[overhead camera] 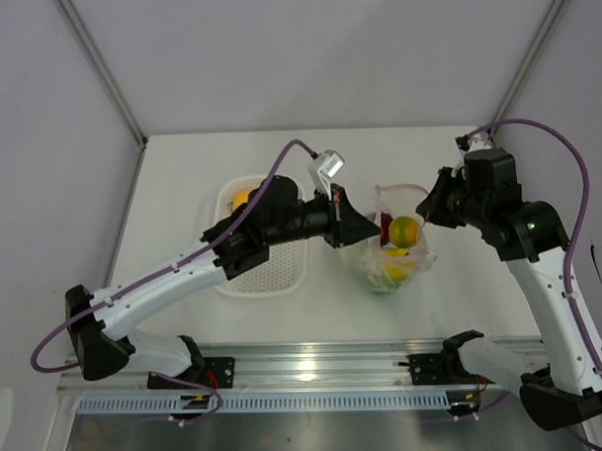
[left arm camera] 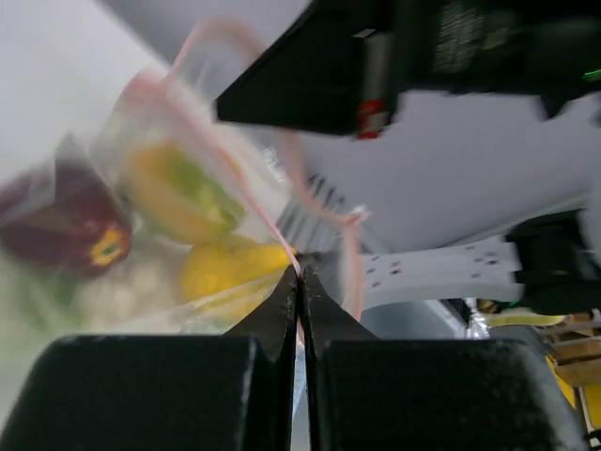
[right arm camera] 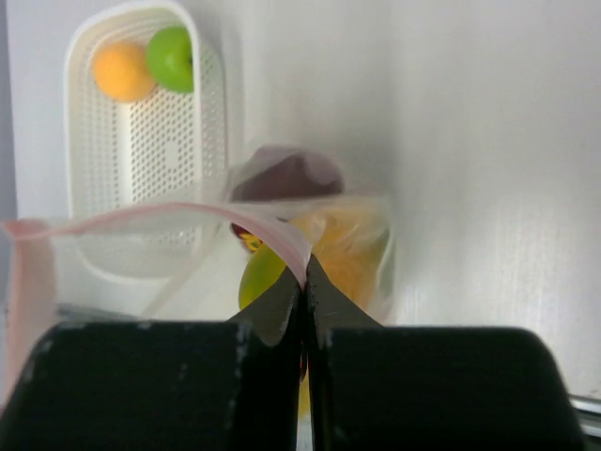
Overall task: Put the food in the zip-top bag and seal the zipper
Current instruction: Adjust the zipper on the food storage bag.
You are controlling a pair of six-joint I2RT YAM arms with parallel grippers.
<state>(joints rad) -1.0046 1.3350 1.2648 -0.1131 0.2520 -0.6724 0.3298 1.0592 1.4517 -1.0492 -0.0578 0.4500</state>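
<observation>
The clear zip-top bag, right of centre in the top view, holds one dark red apple, one green-orange fruit, one yellow fruit and some green produce. The basket holds one orange fruit and one lime-green fruit. The left gripper and right gripper each pinch the pink zipper.

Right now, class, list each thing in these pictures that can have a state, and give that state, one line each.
Left gripper, shut on the zipper.
Right gripper, shut on the zipper.
Zipper, pinched at two spots; seems partly unsealed.
Bag, held by its top edge, food inside.
Apple, inside the bag.
Basket, holds two fruits.
Orange fruit, in the basket.
Green fruit, in the basket.
</observation>
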